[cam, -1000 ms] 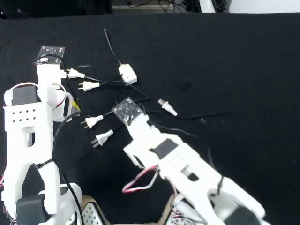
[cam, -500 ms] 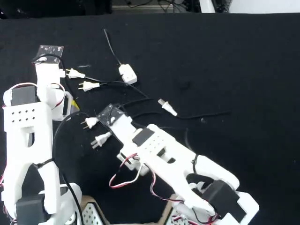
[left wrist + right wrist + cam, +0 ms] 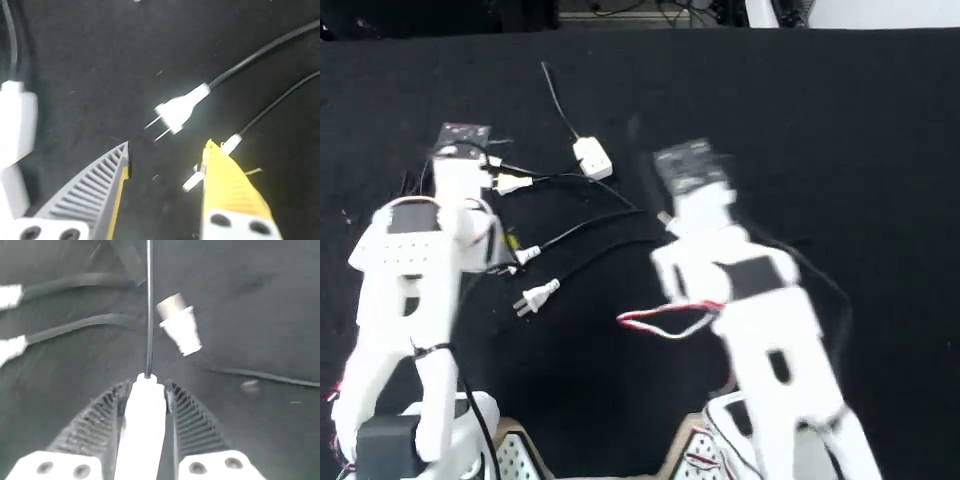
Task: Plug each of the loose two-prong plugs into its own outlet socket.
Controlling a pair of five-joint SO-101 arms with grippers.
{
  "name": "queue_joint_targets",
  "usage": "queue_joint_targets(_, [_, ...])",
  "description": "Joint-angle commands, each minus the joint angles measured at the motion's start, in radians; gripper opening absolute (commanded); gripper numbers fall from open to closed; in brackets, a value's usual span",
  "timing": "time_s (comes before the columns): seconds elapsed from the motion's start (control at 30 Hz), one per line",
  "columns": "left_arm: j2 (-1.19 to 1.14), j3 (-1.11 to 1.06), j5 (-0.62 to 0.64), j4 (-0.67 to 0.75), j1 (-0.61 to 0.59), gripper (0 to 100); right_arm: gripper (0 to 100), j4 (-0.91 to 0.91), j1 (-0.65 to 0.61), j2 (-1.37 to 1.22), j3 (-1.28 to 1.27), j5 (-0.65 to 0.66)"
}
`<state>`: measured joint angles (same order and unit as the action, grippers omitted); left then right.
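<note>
- The left claw (image 3: pixel 166 145) stands wide open with nothing in it; a white two-prong plug on a black cord (image 3: pixel 176 111) lies just ahead of its tips, in line with the gap, prongs turned back toward the claw
- To take it well, I judge the claw should come down over the moulded body, not the prongs or the cord; closing across the flat sides would leave the 2 prongs free and straight for a socket
- A second small white plug (image 3: pixel 231 143) lies partly under the yellow finger (image 3: pixel 225 195); a careless close could catch it too, so the claw may need to centre on the first plug alone
- The right claw (image 3: pixel 147 385) is closed narrow on a long white plastic plug body (image 3: pixel 144 425); its thin black cord (image 3: pixel 148 305) runs straight out ahead from between the tips; I cannot tell which way its prongs face, so the grip may need checking before insertion
- A white tapered connector (image 3: pixel 180 330) lies ahead of the right claw, just beside that cord
- The plug ahead of the left claw is stubby and white, narrowing to a collar where the cord joins; its 2 thin metal prongs run parallel; it lies flat on the black cloth table (image 3: pixel 90 60)
- A white square outlet block (image 3: pixel 592 157) sits near the left claw, off to its side, between the 2 arms
</note>
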<state>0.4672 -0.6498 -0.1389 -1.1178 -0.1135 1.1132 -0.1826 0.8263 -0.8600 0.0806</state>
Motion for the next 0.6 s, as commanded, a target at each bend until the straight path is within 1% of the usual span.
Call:
queue_joint_targets(0.0, [0.028,0.008,0.098,0.083,0.108,24,1.0,-0.106,0.189,0.102,-0.025,0.008])
queue_joint_targets(0.1, [0.02,0.044,0.141,0.135,0.193,24,1.1,-0.201,0.31,0.07,-0.05,0.008])
queue_joint_targets(0.2, [-0.051,0.125,0.153,0.178,0.265,24,1.1,-0.25,0.385,0.002,-0.047,-0.002])
queue_joint_targets(0.3, [-0.199,0.263,0.167,0.176,0.318,24,1.1,-0.287,0.42,-0.067,-0.042,-0.071])
queue_joint_targets(0.47, [-0.499,0.516,0.288,0.172,0.41,24,1.1,-0.298,0.503,-0.157,0.007,-0.149])
queue_joint_targets(0.57, [-0.638,0.659,0.344,0.144,0.478,24,1.1,-0.315,0.539,-0.203,0.024,-0.169])
